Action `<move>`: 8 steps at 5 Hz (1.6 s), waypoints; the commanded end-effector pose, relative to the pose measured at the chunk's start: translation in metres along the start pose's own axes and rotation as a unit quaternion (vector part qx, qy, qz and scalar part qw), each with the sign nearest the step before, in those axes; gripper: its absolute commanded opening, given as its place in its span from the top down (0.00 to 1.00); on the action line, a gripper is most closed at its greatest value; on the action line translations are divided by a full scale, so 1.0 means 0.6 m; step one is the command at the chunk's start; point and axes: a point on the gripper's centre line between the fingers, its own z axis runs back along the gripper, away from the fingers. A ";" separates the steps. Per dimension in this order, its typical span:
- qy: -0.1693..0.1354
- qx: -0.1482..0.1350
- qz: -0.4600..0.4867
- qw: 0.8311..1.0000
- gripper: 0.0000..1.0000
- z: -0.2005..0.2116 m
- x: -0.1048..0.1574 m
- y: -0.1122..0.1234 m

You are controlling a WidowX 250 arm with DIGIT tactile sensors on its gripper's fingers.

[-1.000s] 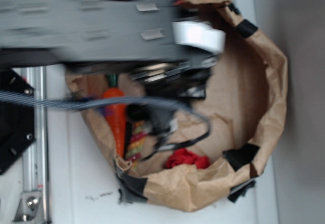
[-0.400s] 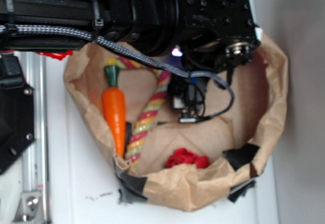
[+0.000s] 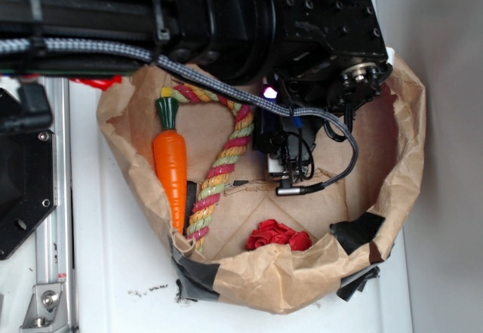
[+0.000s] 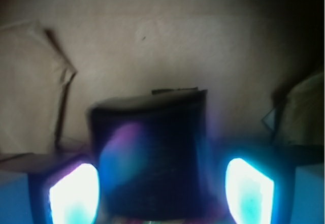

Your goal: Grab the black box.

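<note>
The wrist view shows the black box [image 4: 152,153], glossy and dark, lying on the brown paper floor. It sits between my two glowing fingers [image 4: 73,193]. My gripper [image 4: 160,169] is open and straddles the box. The left finger is close against the box's side, while a narrow gap shows at the right finger. In the exterior view my gripper [image 3: 284,152] points down inside the paper bag, under the black arm. The arm and gripper hide the box there.
The crumpled brown paper bag rim [image 3: 411,144] with black tape patches rings the work area. Inside lie an orange carrot [image 3: 170,168], a striped rope [image 3: 223,171] and a bunch of red artificial roses. A black hexagonal plate [image 3: 19,189] and a metal rail [image 3: 56,220] stand at the left.
The arm swung right across the bag and settled over its middle right. In the last half second it shifted only slightly.
</note>
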 end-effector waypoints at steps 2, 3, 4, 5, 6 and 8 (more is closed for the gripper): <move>0.017 0.003 -0.041 0.999 1.00 -0.001 0.042 -0.031; 0.021 -0.002 -0.044 0.999 1.00 -0.001 0.034 -0.031; 0.018 0.001 -0.047 0.999 1.00 0.004 0.025 -0.031; -0.026 0.016 -0.032 0.999 1.00 0.045 -0.008 -0.018; -0.092 0.066 -0.016 0.993 1.00 0.118 -0.069 -0.039; -0.115 0.065 0.037 0.991 1.00 0.255 -0.084 -0.046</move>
